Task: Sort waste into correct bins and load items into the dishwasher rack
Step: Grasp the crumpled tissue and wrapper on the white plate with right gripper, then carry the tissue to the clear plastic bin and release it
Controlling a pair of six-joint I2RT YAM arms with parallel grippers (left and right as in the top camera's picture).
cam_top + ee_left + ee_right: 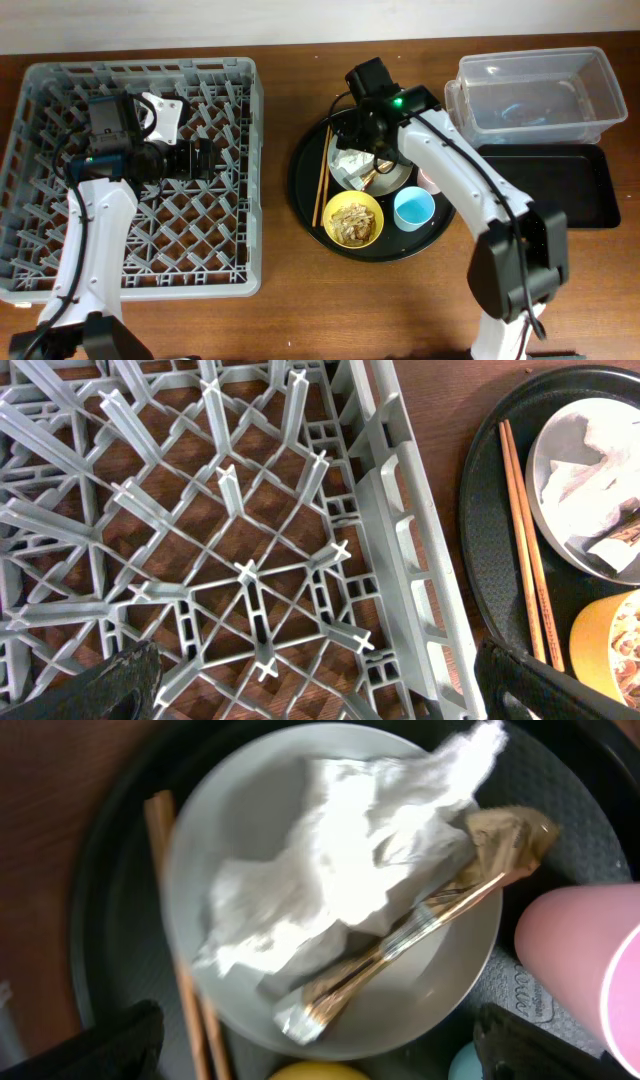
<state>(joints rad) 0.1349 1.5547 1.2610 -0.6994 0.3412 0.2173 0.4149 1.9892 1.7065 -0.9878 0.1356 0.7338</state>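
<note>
The grey dishwasher rack (60, 90) fills the left of the table. My left gripper (320, 690) is open and empty over the rack's right part. The round black tray (305, 180) holds the grey plate (250, 810) with a crumpled white napkin (330, 860) and a brown and gold wrapper (400, 945). Chopsticks (322, 180) lie left of the plate. The yellow bowl (352, 221) holds tan food scraps. The blue cup (413, 209) and pink cup (580, 955) stand beside it. My right gripper (320, 1050) is open just above the plate.
A clear plastic tub (540, 90) stands at the back right. A flat black rectangular tray (560, 190) lies in front of it. The rack's right wall (400, 540) runs close to the round tray's edge (480, 560).
</note>
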